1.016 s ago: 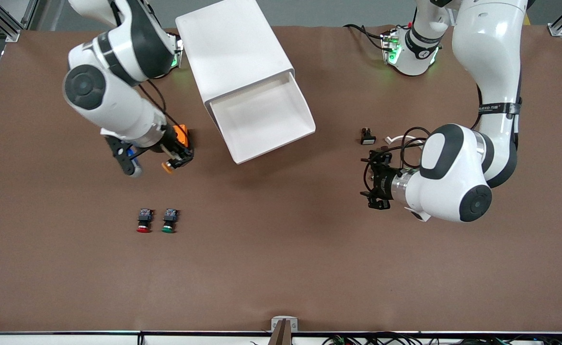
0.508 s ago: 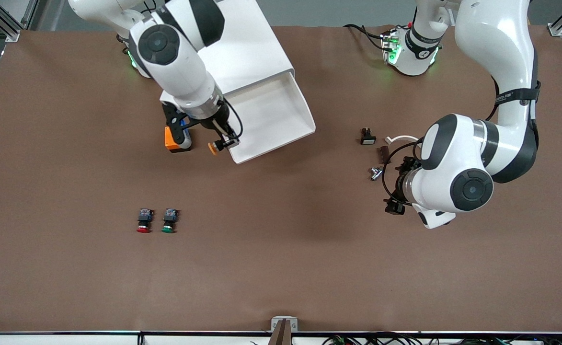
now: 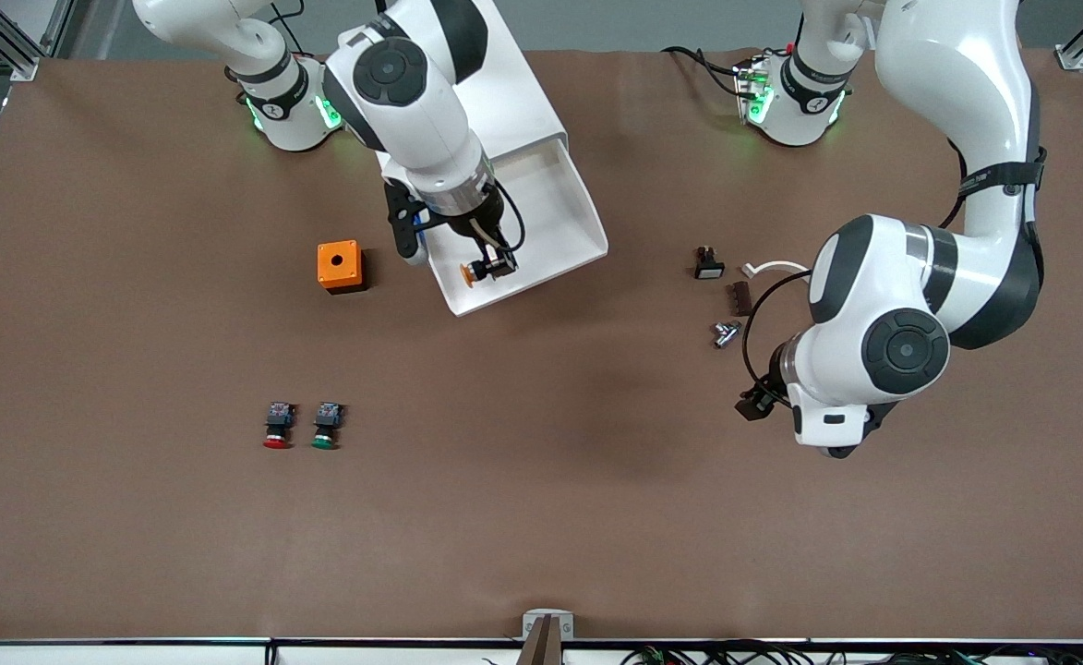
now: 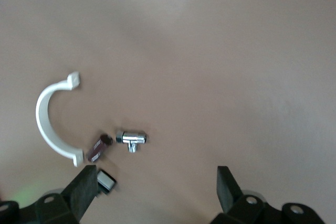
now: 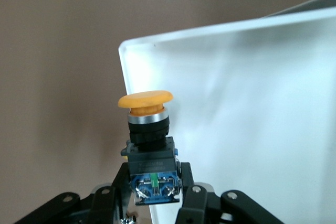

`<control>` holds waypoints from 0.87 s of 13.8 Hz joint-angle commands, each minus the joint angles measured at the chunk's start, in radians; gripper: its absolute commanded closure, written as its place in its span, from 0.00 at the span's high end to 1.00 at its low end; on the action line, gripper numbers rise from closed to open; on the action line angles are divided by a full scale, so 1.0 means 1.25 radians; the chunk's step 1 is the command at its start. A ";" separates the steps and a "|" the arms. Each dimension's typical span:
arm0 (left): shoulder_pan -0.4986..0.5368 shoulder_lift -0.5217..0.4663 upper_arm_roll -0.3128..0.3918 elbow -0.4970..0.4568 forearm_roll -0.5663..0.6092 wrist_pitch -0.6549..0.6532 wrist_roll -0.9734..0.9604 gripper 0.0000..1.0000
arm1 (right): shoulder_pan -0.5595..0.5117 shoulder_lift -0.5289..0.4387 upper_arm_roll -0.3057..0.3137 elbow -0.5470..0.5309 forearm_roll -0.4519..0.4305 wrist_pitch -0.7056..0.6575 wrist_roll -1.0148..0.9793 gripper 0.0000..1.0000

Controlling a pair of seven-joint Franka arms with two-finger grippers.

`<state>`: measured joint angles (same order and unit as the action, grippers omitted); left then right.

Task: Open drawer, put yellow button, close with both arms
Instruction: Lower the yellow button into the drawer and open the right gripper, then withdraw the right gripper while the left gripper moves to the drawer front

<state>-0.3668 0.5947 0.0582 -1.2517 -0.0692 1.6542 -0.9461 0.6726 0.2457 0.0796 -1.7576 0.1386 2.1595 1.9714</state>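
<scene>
The white cabinet [image 3: 467, 83] has its top drawer [image 3: 546, 217] pulled out toward the front camera. My right gripper [image 3: 495, 266] is shut on the yellow button [image 3: 473, 272] and hangs over the drawer's front corner. In the right wrist view the yellow button [image 5: 145, 100] points cap-first away from the right gripper [image 5: 154, 179], whose fingers clamp its blue terminal block, with the drawer [image 5: 241, 108] beside it. My left gripper [image 3: 752, 404] hangs open and empty over bare table at the left arm's end. The left wrist view shows the left gripper [image 4: 155, 190] with its jaws wide apart.
An orange box [image 3: 338, 266] sits beside the drawer toward the right arm's end. A red button [image 3: 276, 429] and a green button [image 3: 326, 428] lie nearer the camera. A small switch [image 3: 708, 264], white clip [image 4: 48, 124], brown piece [image 4: 98, 148] and metal fitting [image 4: 131, 139] lie by the left arm.
My right arm has carried the yellow button from beside the orange box to over the drawer's front corner. The left gripper has drawn back from the small parts, staying open.
</scene>
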 commanded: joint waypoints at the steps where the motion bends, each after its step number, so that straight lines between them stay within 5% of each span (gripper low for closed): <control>1: -0.018 -0.014 -0.001 -0.012 0.016 0.019 0.104 1.00 | 0.031 0.023 -0.010 -0.002 -0.007 0.038 0.050 0.07; 3: -0.027 -0.012 -0.005 -0.016 0.015 0.019 0.111 1.00 | 0.042 0.030 -0.010 -0.002 -0.009 0.043 0.061 0.17; 6: -0.044 -0.001 -0.012 -0.021 0.025 0.035 0.169 1.00 | 0.035 0.034 -0.011 0.002 -0.008 0.037 0.071 1.00; 10: -0.048 0.018 -0.051 -0.026 0.021 0.095 0.254 1.00 | -0.015 0.027 -0.016 0.073 -0.007 -0.019 0.030 1.00; 12: -0.050 0.027 -0.083 -0.026 0.021 0.101 0.254 1.00 | -0.065 0.027 -0.016 0.119 -0.007 -0.111 -0.117 1.00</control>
<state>-0.4271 0.6256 -0.0092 -1.2753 -0.0632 1.7629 -0.6447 0.6495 0.2884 0.0509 -1.6641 0.1342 2.1175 1.9522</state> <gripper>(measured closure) 0.000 0.000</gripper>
